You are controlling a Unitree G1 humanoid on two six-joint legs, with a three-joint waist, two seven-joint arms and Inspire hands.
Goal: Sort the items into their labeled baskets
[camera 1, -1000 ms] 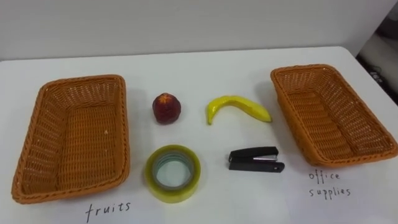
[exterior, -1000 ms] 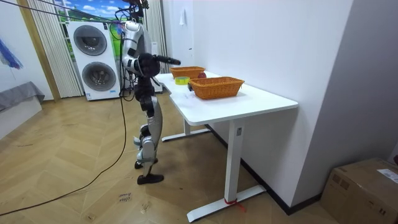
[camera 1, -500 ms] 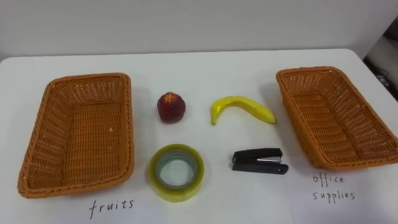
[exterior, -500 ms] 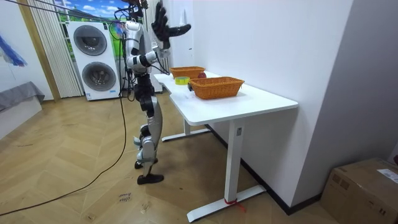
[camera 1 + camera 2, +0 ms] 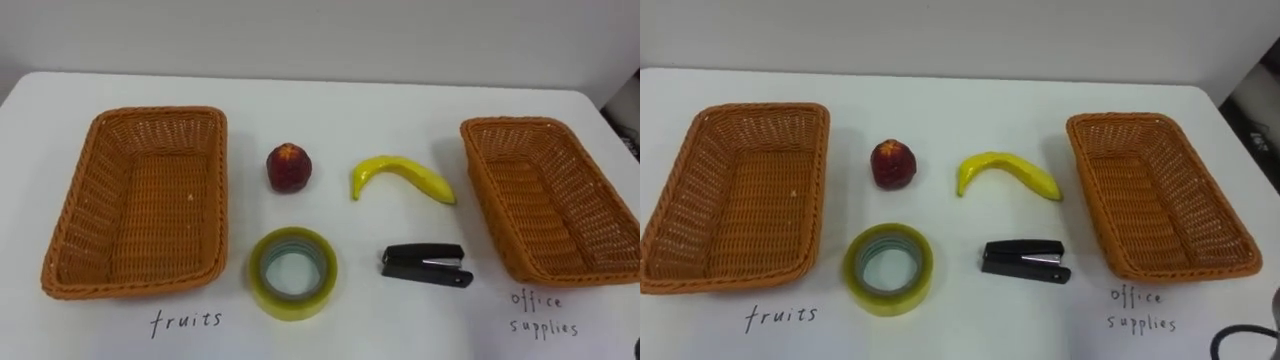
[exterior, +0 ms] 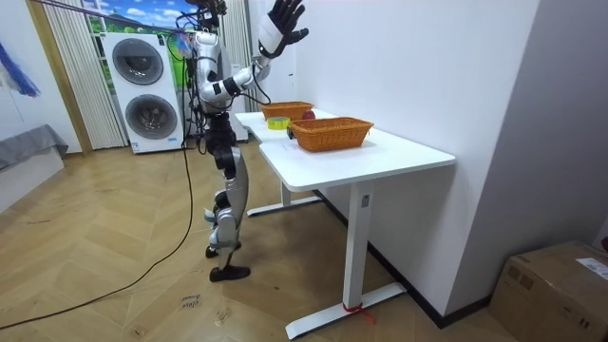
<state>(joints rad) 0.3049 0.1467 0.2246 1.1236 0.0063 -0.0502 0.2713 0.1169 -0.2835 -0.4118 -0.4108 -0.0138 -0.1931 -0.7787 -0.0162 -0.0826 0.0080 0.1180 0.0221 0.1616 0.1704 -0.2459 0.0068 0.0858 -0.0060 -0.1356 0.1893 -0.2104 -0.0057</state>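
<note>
The robot stands at the table's (image 5: pixel 330 95) near edge, its right hand (image 6: pixel 283 21) lifted higher than 0.5 s ago, now about level with its head, fingers spread wide and holding nothing. Nothing on the table has moved; only the head camera has shifted. Apple (image 5: pixel 288 167) and banana (image 5: pixel 400 174) lie toward the far edge, tape (image 5: pixel 292 272) and stapler (image 5: pixel 425 265) toward the near edge, all 4 between the fruit basket (image 5: pixel 160 112) and the office basket (image 5: pixel 515 123).

A white wall (image 6: pixel 399 66) rises beyond the raised hand (image 6: pixel 283 21). Behind it stand stacked washing machines (image 6: pixel 142 90), and below it the white table (image 6: pixel 380 157) and wooden herringbone floor (image 6: pixel 114 294).
</note>
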